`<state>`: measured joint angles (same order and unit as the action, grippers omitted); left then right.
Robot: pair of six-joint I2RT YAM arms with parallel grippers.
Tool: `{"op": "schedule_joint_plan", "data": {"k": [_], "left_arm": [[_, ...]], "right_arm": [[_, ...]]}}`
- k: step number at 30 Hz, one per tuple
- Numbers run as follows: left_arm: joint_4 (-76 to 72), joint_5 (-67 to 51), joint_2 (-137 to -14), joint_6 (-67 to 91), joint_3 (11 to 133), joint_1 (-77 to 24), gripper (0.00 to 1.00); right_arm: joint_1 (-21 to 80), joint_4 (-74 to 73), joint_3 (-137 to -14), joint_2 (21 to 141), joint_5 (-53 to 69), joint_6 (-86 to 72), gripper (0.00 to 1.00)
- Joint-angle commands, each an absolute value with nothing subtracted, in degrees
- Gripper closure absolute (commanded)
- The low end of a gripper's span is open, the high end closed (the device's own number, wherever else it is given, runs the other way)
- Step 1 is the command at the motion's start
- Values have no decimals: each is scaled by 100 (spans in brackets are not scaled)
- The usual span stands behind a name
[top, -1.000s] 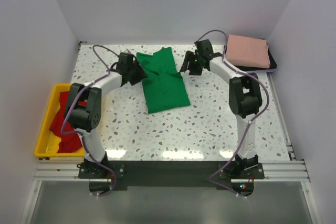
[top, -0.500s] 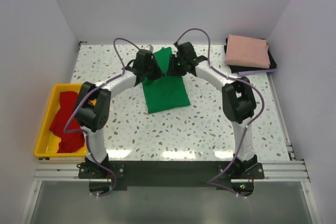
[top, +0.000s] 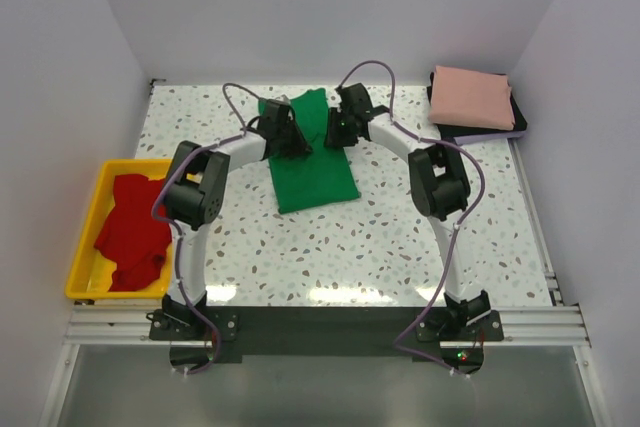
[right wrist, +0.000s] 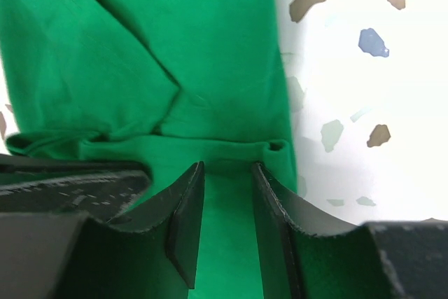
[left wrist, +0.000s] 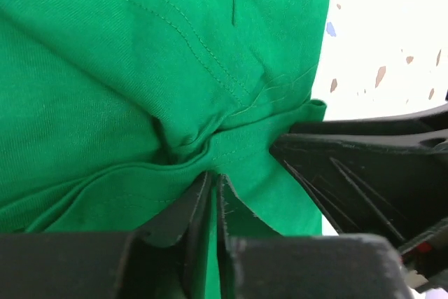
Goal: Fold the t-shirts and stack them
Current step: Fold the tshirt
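The bright green t-shirt (top: 312, 169) lies folded at the table's middle. Both grippers meet side by side over its middle. My left gripper (top: 289, 138) (left wrist: 213, 178) is shut on a thin pinch of the green t-shirt (left wrist: 140, 89), and the cloth puckers at the fingertips. My right gripper (top: 338, 130) (right wrist: 227, 169) holds its jaws a little apart, with the green t-shirt (right wrist: 175, 47) beneath the gap. A salmon pink t-shirt (top: 471, 97) lies folded at the back right. A red t-shirt (top: 130, 232) is crumpled in the yellow tray (top: 84, 257).
The pink shirt rests on a dark flat tray (top: 490, 130) by the right wall. The yellow tray hangs off the table's left edge. White walls close in the left, back and right. Speckled tabletop (top: 380, 237) shows in front of the green shirt.
Both arms have swung inward from the green shirt's sides to its middle. Only the left jaws have closed on the cloth, which has bunched there.
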<state>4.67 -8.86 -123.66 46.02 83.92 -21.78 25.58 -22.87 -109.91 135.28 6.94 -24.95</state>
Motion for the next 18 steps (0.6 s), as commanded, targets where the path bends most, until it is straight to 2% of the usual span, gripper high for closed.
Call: {"op": "schedule_joint_plan", "data": {"k": [1, 7, 18], "left_arm": [[422, -729, -12437, 4640, 8324, -1969, 86], [88, -861, -12060, 4641, 7937, -1872, 76], [-237, -1063, -11637, 4685, 7225, -1240, 77]], "right_arm": [[2505, -2583, -11118, 13588, 492, -2303, 62], [2505, -2637, -10872, 13500, 334, -2276, 62], [2461, -2628, -10635, 13465, 290, -2153, 62]]}}
